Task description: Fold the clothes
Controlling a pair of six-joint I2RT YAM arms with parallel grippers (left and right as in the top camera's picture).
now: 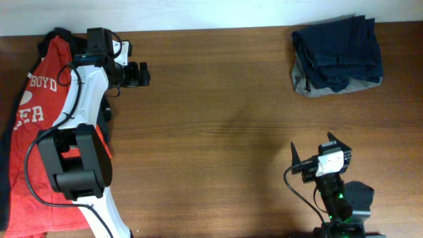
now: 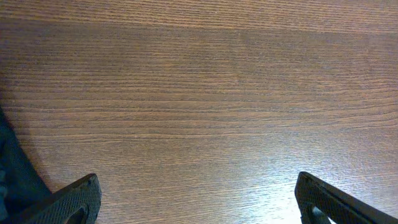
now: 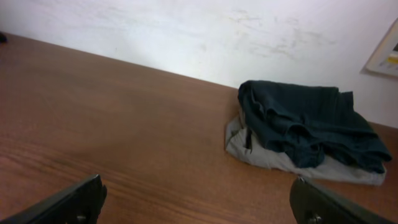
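Observation:
A red shirt with white lettering [image 1: 39, 125] lies spread out at the table's left edge, over a dark garment; part of it is hidden under the left arm. A folded pile of dark blue and grey clothes [image 1: 337, 56] sits at the far right, and shows in the right wrist view [image 3: 305, 134]. My left gripper [image 1: 140, 75] is open and empty just right of the red shirt, over bare wood [image 2: 199, 202]. My right gripper [image 1: 320, 155] is open and empty near the front right, well short of the pile [image 3: 199, 202].
The wooden table [image 1: 225, 119] spans the view. A white wall [image 3: 205, 31] runs behind the table's far edge. A dark cloth edge [image 2: 15, 180] shows at the left of the left wrist view.

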